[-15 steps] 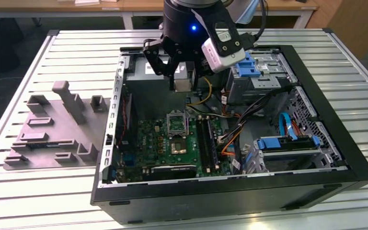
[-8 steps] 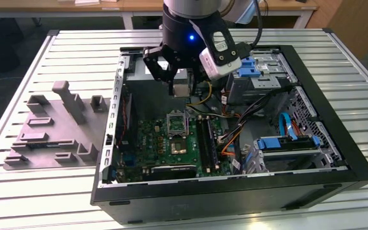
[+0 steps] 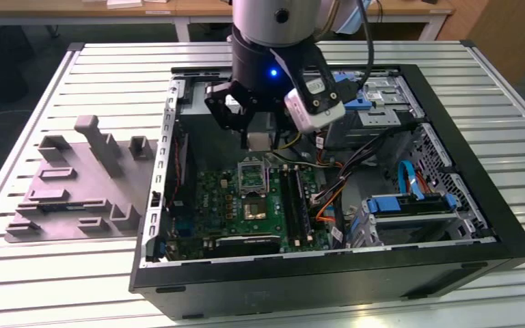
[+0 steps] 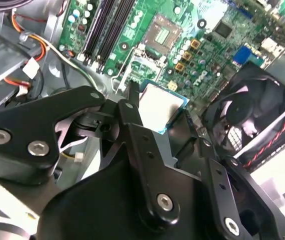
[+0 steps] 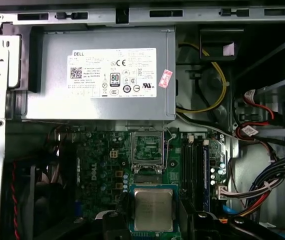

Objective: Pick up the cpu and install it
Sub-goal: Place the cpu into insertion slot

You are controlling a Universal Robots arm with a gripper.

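Observation:
The cpu [image 5: 153,209] is a small silvery square with a thin pale green rim, and my gripper [image 5: 153,225] is shut on it, black fingers [image 4: 131,112] against its two opposite sides. In the second wrist view the cpu [image 4: 160,106] hangs above the green motherboard [image 4: 207,40]. In the exterior view my gripper [image 3: 253,133] hovers high inside the open computer case [image 3: 481,225], with the pale cpu [image 3: 258,141] at its tip. Below it lie the open socket [image 3: 255,208] and the raised silver socket frame [image 3: 251,175].
A big grey box with a white label [image 5: 100,75] sits at the case's back wall. A black fan [image 4: 255,117], memory slots [image 3: 292,198], cable bundles [image 3: 335,188] and a blue-trimmed drive cage [image 3: 409,205] crowd the case. A grey fixture [image 3: 71,181] lies on the slatted table at the exterior view's left.

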